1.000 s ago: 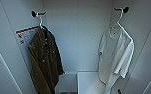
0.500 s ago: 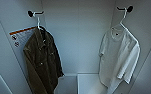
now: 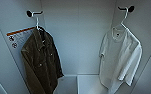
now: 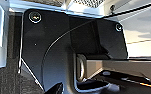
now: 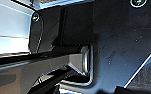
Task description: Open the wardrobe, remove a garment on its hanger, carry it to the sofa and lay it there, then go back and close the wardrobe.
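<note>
Head view: wardrobe (image 3: 78, 37) standing open, white interior showing. Garment (image 3: 119, 57) hanging on its hanger (image 3: 124, 20) from the right black hook (image 3: 127, 8); olive jacket (image 3: 41, 62) hanging left, well apart, open room between them. Wrist views: carpet floor (image 4: 6, 80) passing under the robot's dark plates; pincer state cannot be told for either arm.

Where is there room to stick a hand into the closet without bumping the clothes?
The widest free gap is in the middle, between the dark jacket and the white shirt, in front of the wardrobe back wall. The sides are crowded: each garment hangs close to its side wall, under a black hook.
</note>
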{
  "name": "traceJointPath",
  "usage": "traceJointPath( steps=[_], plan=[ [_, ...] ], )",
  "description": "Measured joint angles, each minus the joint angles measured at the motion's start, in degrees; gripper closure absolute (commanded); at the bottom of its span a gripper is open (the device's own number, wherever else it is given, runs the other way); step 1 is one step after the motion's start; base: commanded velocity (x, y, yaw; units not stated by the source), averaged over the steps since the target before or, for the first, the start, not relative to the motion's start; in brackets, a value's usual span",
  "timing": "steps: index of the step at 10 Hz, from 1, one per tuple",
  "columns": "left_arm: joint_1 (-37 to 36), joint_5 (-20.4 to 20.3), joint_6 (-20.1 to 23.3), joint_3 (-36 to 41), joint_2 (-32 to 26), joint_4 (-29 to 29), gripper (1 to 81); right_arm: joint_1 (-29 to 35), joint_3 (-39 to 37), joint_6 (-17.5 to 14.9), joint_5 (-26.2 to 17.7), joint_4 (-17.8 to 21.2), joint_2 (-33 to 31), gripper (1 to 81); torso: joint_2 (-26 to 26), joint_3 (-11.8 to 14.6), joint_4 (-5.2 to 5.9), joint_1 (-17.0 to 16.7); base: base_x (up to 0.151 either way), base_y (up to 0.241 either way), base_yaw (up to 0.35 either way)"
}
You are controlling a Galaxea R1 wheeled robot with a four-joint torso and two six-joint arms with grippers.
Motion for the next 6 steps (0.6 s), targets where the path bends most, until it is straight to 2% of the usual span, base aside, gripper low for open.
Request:
traceJointPath(
  steps=[6],
  plan=[
    [0.0,0.0,0.0,0.0,0.0,0.0,1.0,0.0,0.0,0.0,0.0,0.0,0.0,1.0,0.0,0.0,0.00,0.0,0.000,0.000,0.000]
  ],
)
